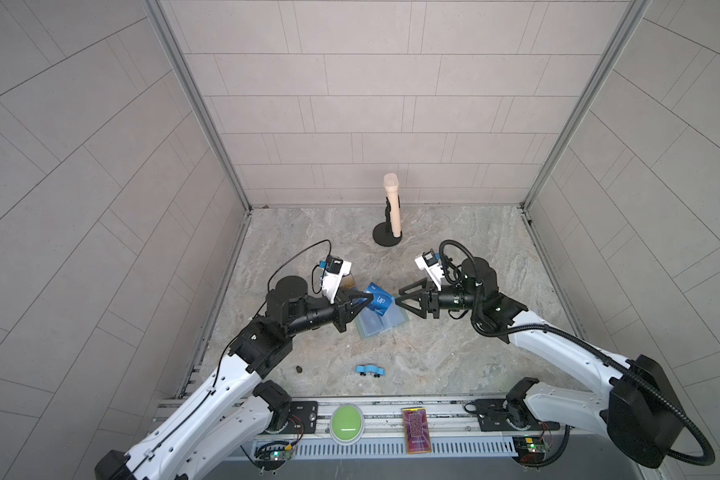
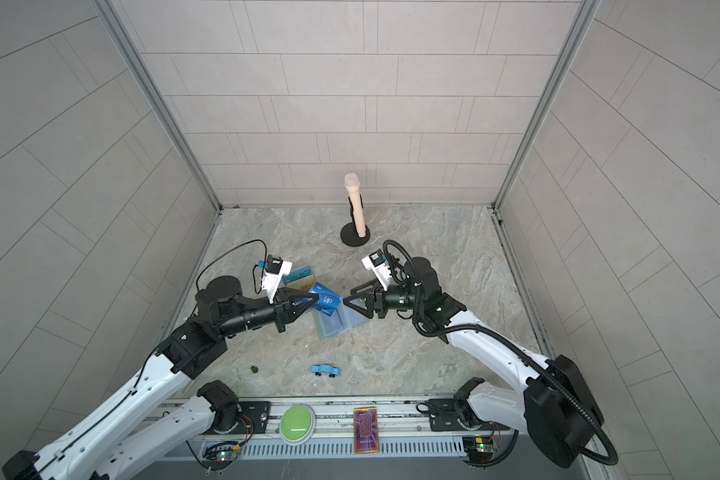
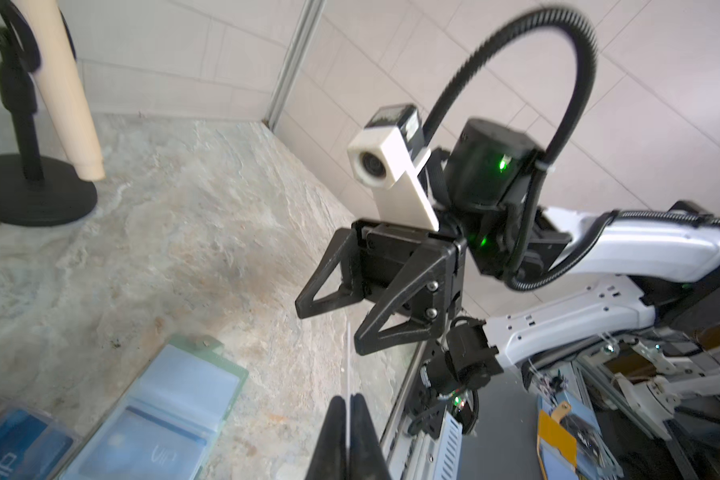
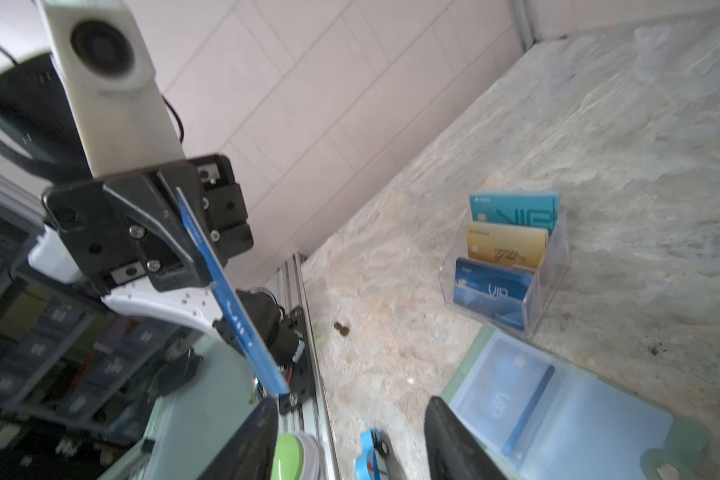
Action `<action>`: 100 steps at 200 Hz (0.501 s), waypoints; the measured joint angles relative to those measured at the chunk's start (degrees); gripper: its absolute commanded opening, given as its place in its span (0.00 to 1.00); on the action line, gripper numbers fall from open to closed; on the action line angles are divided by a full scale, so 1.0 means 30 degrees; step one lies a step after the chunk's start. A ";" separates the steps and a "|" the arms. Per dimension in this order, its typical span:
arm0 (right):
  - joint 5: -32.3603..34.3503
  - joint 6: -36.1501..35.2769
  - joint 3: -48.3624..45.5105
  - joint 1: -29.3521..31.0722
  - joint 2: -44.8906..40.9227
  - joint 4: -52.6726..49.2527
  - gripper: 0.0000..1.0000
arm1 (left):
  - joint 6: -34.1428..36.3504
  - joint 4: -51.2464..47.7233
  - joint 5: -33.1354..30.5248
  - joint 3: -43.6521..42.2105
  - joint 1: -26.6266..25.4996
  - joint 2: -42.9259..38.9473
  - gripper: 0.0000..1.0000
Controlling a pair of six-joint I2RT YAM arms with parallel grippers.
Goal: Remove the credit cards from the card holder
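The left gripper (image 1: 366, 297) has its fingers pinched on a blue VIP card (image 1: 379, 300), above the open card holder (image 1: 385, 328) at mid-bench. The right gripper (image 1: 398, 296) has wide fingers just right of the card. The card seems light, stiff and slippery, so pinch its flat faces near one end.

**Clearance over the surface (image 1: 466, 357), as seen in both top views.**

- **Centre:** the left claw (image 1: 366, 300), closed on a blue card (image 1: 381, 300), and the right claw (image 1: 398, 295), jaws apart, meet tip to tip. They hang above the open card holder (image 4: 463, 360), with only a narrow gap between them.
- **12 o'clock:** a microphone on its stand (image 1: 391, 208), upright near the back wall.
- **10 o'clock:** a clear acrylic stand (image 4: 555, 257), just beyond the left claw.
- **6 o'clock:** a toy car (image 1: 369, 370).
- **7 o'clock:** a small dark object (image 1: 298, 368).
- **Arms:** they enter from 8 and 4 o'clock.
- **Bare surface:** 1 to 2 o'clock, and the strip between card holder and toy car.
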 measured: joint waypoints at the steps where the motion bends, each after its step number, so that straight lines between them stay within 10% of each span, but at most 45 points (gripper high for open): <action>1: 0.0022 0.0095 -0.0029 0.0000 0.0000 0.0095 0.56 | -0.0087 0.0117 -0.0087 -0.0044 0.0000 -0.0022 0.00; 100: 0.1362 0.5610 0.0036 0.0561 0.0845 0.7395 0.48 | -0.3585 0.9027 -0.3344 -0.2521 0.0000 0.0780 0.00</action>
